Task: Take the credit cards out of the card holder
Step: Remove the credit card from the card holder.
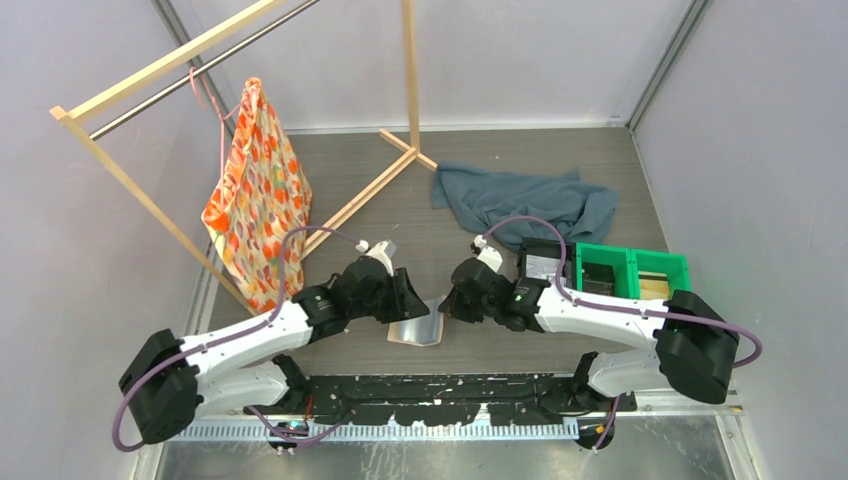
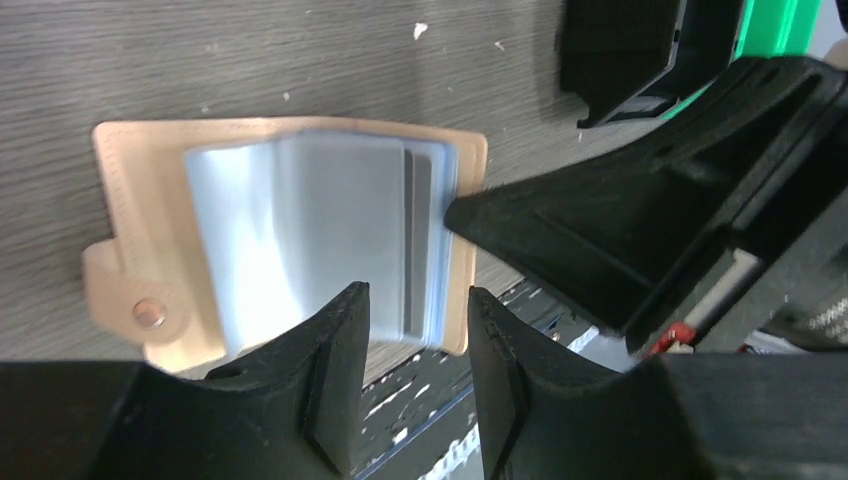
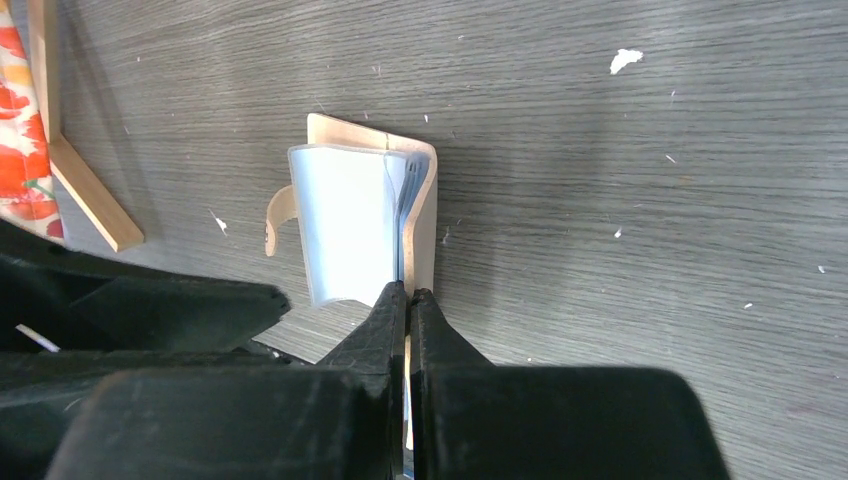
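The tan card holder (image 1: 418, 328) is held open above the table by my right gripper, between both grippers, its pale blue-grey pockets (image 2: 300, 230) curling upward and its tab (image 2: 135, 300) at the left. A dark grey credit card edge (image 2: 420, 240) shows inside a pocket; the rest of the cards are hidden. My left gripper (image 2: 415, 315) is open and empty, hovering at the holder's near edge. My right gripper (image 3: 408, 292) is shut on the edge of the card holder (image 3: 345, 215), pinching the tan cover and pocket sheets. Its finger (image 2: 600, 230) also shows in the left wrist view.
A green bin (image 1: 630, 270) and a black tray (image 1: 545, 262) sit to the right, behind my right arm. A blue-grey cloth (image 1: 525, 200) lies further back. A wooden rack (image 1: 370, 190) with a patterned bag (image 1: 255, 200) stands at the left.
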{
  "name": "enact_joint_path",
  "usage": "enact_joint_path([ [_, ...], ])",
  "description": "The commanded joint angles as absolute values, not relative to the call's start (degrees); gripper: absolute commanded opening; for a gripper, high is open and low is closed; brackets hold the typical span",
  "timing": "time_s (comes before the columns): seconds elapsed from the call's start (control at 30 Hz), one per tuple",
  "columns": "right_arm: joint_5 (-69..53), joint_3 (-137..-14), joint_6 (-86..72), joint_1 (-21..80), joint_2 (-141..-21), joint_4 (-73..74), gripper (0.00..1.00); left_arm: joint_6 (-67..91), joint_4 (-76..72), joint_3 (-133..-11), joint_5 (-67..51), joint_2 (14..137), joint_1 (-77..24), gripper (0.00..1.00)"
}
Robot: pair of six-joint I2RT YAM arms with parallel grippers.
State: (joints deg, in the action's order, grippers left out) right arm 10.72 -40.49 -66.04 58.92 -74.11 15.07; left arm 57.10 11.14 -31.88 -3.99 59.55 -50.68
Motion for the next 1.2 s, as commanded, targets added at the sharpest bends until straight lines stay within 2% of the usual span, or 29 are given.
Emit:
enact_joint_path([
  [0.0,12.39,-41.09,-65.83,59.01,-72.82,14.47,0.01,60.04,-2.35,-30.90,-7.54,64.72,-50.80,0.42],
  [0.33,12.40,-41.09,-66.22,59.04,-73.07,14.15,0.01,62.61,-12.89,-28.14,-12.30,70.62,-50.80,0.42],
  [0.53,11.88,-40.25,-66.58,59.06,-73.46,12.49,0.01,62.24,-8.96,-29.19,-11.44,74.53,-50.80,0.42],
  [0.7,11.68,-40.31,-66.35,58.99,-73.30,12.73,0.01,64.29,-14.19,-27.33,-10.98,78.25,-50.80,0.40],
  [0.83,12.12,-39.78,-66.47,59.06,-72.25,13.08,0.01,63.40,-8.90,-27.55,-7.57,77.84,-50.80,0.39],
  [1.0,12.43,-38.97,-66.44,59.06,-71.22,13.44,0.01,59.92,6.31,-30.30,2.99,72.94,-50.80,0.39],
  [1.17,12.94,-38.92,-66.35,59.05,-71.21,13.73,0.01,58.35,11.51,-30.36,6.88,69.77,-50.80,0.40],
])
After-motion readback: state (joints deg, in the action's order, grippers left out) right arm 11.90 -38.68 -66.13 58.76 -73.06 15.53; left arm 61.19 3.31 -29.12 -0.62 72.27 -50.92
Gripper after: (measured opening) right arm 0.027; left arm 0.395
